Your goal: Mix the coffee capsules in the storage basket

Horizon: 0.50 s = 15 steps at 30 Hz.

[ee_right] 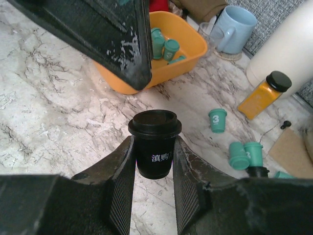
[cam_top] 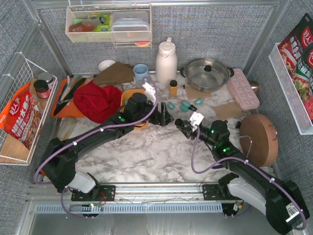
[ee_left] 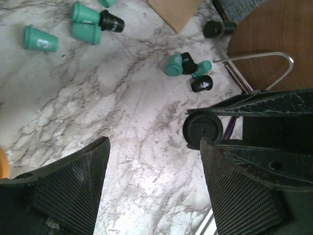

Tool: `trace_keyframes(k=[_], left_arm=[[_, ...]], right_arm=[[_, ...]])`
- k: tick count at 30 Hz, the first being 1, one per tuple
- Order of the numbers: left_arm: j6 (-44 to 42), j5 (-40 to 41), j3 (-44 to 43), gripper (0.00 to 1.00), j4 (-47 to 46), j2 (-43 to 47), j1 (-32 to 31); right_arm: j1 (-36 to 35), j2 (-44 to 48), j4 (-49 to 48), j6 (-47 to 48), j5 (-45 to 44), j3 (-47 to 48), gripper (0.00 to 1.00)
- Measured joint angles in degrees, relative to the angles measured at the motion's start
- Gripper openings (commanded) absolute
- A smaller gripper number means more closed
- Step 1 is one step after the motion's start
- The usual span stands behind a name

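My right gripper (ee_right: 154, 140) is shut on a black coffee capsule (ee_right: 154, 155), held upright above the marble table. The orange-yellow storage basket (ee_right: 191, 55) lies beyond it with teal capsules (ee_right: 164, 46) inside; from above, the basket (cam_top: 128, 94) is mostly hidden under my left arm. My left gripper (ee_left: 154, 143) hangs open over bare marble, nothing between its fingers, right beside the held capsule (ee_left: 202, 130). Loose teal capsules (ee_right: 217, 120) and black capsules (ee_left: 112, 21) lie scattered on the table.
An amber bottle (ee_right: 264, 96), a blue mug (ee_right: 235, 28) and a white thermos (cam_top: 166, 61) stand behind the capsules. A pot (cam_top: 207, 74), pink egg tray (cam_top: 243, 88), round wooden board (cam_top: 259, 139) and red cloth (cam_top: 100, 101) ring the work area.
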<state>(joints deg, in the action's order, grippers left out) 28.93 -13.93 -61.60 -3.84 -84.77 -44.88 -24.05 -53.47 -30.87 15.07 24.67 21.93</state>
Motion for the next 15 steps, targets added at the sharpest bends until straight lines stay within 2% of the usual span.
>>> trace_keyframes(k=[15], left_arm=[[2.16, 0.52, 1.31, 0.81, -7.23, -2.1, -6.21]], right_arm=[[-0.68, 2.78, -0.44, 2.84, 2.6, -0.72, 0.22]])
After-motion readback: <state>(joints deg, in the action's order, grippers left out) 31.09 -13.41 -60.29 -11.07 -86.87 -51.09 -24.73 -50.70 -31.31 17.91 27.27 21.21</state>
